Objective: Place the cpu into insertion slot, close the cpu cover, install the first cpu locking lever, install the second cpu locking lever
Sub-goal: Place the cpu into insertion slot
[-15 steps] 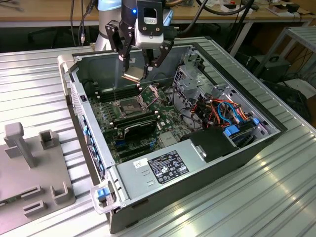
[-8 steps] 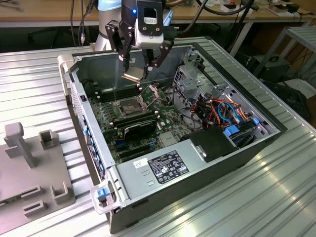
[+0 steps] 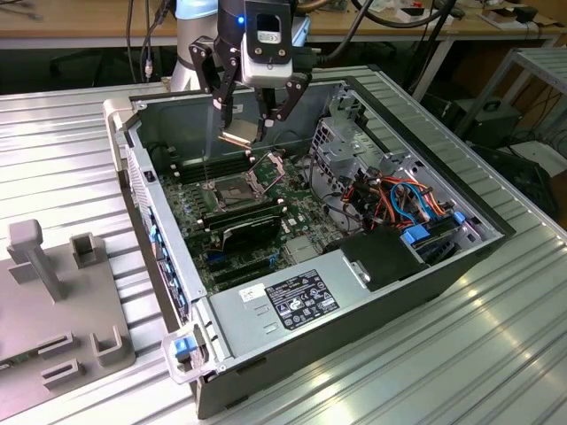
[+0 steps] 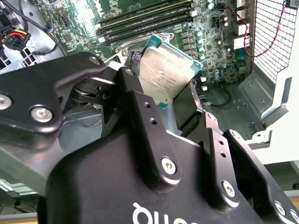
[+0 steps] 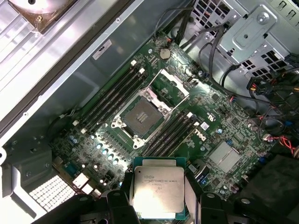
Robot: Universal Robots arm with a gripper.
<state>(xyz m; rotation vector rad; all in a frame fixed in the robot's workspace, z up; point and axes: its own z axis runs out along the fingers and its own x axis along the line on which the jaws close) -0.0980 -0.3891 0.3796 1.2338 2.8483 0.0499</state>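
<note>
The cpu (image 5: 156,193) is clamped by two opposite edges in the gripper (image 3: 248,126), metal top toward the wrist cameras and slightly tilted, probably so its contact face can meet the socket. In the exterior view, the insertion slot (image 3: 232,190) lies bare at about 6 o'clock from the chip, well apart. The cpu cover (image 3: 270,168) stands swung up at the slot's 2 o'clock edge, leaving the opening free. Memory slots (image 5: 114,100) crowd two sides.

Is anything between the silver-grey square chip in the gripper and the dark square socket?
Nothing visible does. The black gripper holds the silver-grey square cpu aloft; the dark square insertion slot lies bare, its silvery cpu cover swung open.
</note>
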